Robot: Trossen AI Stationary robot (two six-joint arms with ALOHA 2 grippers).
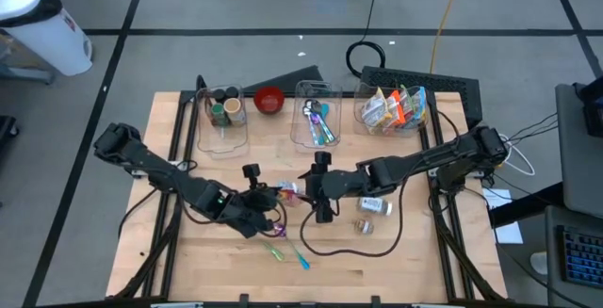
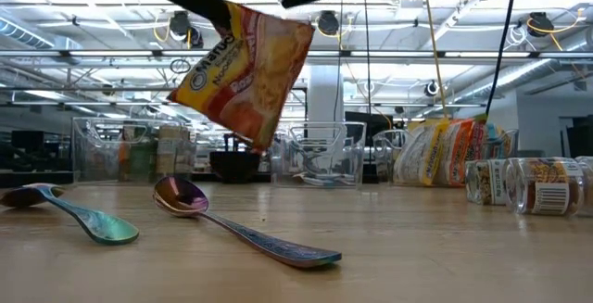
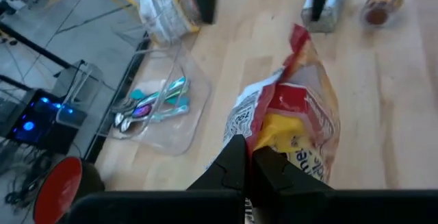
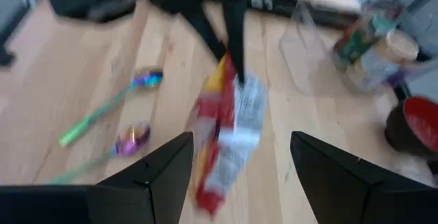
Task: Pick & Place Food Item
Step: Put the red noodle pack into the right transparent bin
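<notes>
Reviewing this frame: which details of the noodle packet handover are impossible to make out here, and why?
- Noodle packet print: too small to read from above, and the right wrist view is blurred.
- Left claw: shut on the packet; its grip point is blurred in the right wrist view.
- Right claw: open; whether it touches the packet is unclear, too small from above.
- Jars: labels too small to read.

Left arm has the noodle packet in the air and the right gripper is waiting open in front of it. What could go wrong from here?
1. The left gripper pinches the noodle packet only at one edge, so it hangs tilted and could slip out.
2. The open right gripper faces the dangling packet; closing on its loose end may miss or crumple it.
3. If dropped, it would land on the spoons below.
</notes>
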